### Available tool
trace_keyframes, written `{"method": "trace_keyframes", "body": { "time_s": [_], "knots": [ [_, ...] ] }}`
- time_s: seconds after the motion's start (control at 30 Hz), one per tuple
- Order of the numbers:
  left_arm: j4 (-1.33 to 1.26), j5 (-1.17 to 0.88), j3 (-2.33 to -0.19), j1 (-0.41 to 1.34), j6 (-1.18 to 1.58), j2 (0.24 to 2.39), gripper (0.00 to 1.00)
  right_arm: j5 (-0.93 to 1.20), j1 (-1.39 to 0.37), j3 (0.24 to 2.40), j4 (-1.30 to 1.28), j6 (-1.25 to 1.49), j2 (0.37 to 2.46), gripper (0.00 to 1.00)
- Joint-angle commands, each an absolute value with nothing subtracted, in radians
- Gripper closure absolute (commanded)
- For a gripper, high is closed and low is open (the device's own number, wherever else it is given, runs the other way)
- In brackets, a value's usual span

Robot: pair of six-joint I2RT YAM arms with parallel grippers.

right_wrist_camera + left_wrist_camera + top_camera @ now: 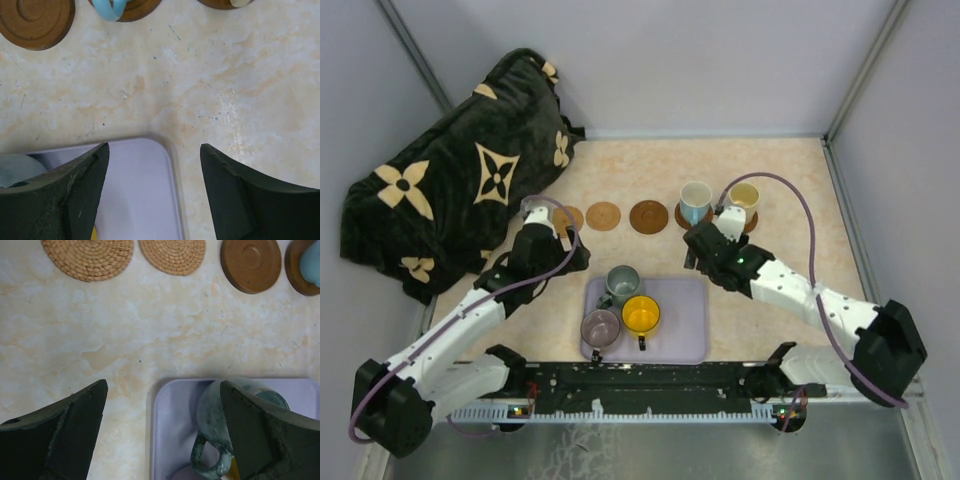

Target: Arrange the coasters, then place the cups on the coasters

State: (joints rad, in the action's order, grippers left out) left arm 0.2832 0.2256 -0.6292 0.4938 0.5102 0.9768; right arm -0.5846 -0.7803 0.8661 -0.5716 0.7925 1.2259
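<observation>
Seen through the top external camera, five coasters (603, 215) were laid in a row across the table (790, 300), at 12 o'clock of the lavender tray (680, 340). The three toward 9 o'clock were bare, and the outermost was partly covered by the left gripper (542, 220). The pale blue cup (695, 202) and the cream cup (744, 196) were stood on the two toward 3 o'clock. The grey-green cup (622, 283), the yellow cup (641, 315) and the mauve cup (601, 326) were grouped on the tray. The right gripper (700, 248) was placed at 6 o'clock of the pale blue cup, near the tray's far right corner. A dark flowered blanket (460, 180) was heaped at 10 o'clock.

In the left wrist view, the jaws of the left gripper (164, 390) were spread wide, with nothing clamped between them. Two woven coasters (87, 257) were seen at 11 and 12 o'clock, and a wooden coaster (250, 264) at 1 o'clock. The pale blue cup (312, 262) was cut off at 2 o'clock. The grey-green cup (212, 415) was seen on the tray (170, 430) at 5 o'clock. A yellow sliver by its handle was probably the yellow cup.

In the right wrist view, the jaws of the right gripper (154, 150) were apart and nothing was gripped. The tray corner (145, 190) was framed between them. A bare wooden coaster (35, 22) was seen at 11 o'clock. The handle of the pale blue cup (111, 9) was seen at 12 o'clock, and the edge of the cream cup (240, 2) at 1 o'clock.
</observation>
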Motion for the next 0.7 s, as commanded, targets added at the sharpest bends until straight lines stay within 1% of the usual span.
{"method": "trace_keyframes", "body": {
  "time_s": [0.0,0.1,0.13,0.27,0.43,0.67],
  "knots": [
    [0.324,0.232,-0.654,0.556,0.476,0.922,0.00,-0.602,-0.796,0.855,-0.618,0.886,1.117,0.29],
    [0.351,0.216,-0.646,0.594,0.486,0.876,0.00,-0.643,-0.866,0.835,-0.634,0.903,1.055,0.29],
    [0.354,0.201,-0.641,0.604,0.489,0.858,0.00,-0.661,-0.906,0.830,-0.636,0.908,1.036,0.31],
    [0.384,0.152,-0.637,0.644,0.515,0.814,0.00,-0.698,-0.977,0.830,-0.685,0.965,1.027,0.32],
    [0.454,0.105,-0.638,0.678,0.489,0.783,0.00,-0.695,-1.015,0.809,-0.687,1.004,1.043,0.32],
    [0.522,0.070,-0.640,0.684,0.433,0.791,0.00,-0.698,-1.020,0.810,-0.664,0.994,1.038,0.32]
  ]
}}
